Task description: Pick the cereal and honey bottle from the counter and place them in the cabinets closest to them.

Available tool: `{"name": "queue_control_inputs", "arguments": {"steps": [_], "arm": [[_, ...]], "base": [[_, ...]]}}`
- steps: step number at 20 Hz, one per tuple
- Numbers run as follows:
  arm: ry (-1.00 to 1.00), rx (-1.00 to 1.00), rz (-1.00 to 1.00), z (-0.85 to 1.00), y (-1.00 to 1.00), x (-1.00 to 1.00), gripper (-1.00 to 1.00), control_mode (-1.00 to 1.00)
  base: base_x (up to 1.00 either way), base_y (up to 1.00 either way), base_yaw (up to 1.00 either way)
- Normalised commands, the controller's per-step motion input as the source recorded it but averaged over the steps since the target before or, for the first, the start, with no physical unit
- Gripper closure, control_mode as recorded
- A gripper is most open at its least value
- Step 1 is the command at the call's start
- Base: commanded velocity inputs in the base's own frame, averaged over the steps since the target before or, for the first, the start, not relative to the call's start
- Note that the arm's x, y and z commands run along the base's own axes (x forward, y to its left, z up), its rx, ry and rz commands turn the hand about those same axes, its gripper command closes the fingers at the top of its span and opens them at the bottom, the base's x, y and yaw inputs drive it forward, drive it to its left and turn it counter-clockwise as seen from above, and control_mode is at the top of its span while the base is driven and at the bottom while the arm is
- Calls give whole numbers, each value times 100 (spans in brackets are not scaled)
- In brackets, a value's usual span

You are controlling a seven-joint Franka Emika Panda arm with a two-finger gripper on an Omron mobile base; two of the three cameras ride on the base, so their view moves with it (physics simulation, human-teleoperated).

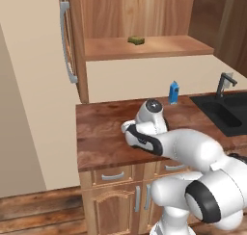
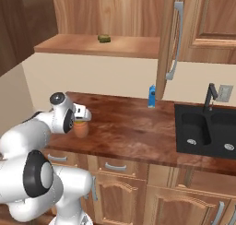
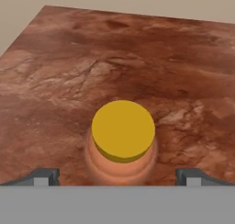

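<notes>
Amber-orange, yellow-capped honey bottle (image 3: 122, 147) stands upright on the brown wood-grain table (image 3: 137, 62), near its left front corner. Descending off-centre could clip the cap with a fingertip (image 3: 43, 176) and topple the squat bottle. The white arm folds low over the table, wrist pointing down; the claw (image 3: 118, 177) hangs wide open above the bottle, holding nothing.

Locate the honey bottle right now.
The honey bottle stands upright on the brown counter near its left end, directly under the open claw; the right base view shows it below the wrist, far left of the sink.
</notes>
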Motion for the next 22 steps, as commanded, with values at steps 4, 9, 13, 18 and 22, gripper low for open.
{"name": "queue_control_inputs", "arguments": {"steps": [4, 9, 13, 18, 22], "arm": [[0, 0, 0, -18, 0, 22, -100, -100], [0, 0, 0, -10, 0, 12, -100, -100], [0, 0, 0, 0, 0, 3, -100, -100], [0, 0, 0, -6, 0, 15, -100, -100], [0, 0, 0, -10, 0, 16, -100, -100]], "base": [[0, 0, 0], [0, 0, 0], [0, 0, 0], [0, 0, 0], [0, 0, 0]]}}
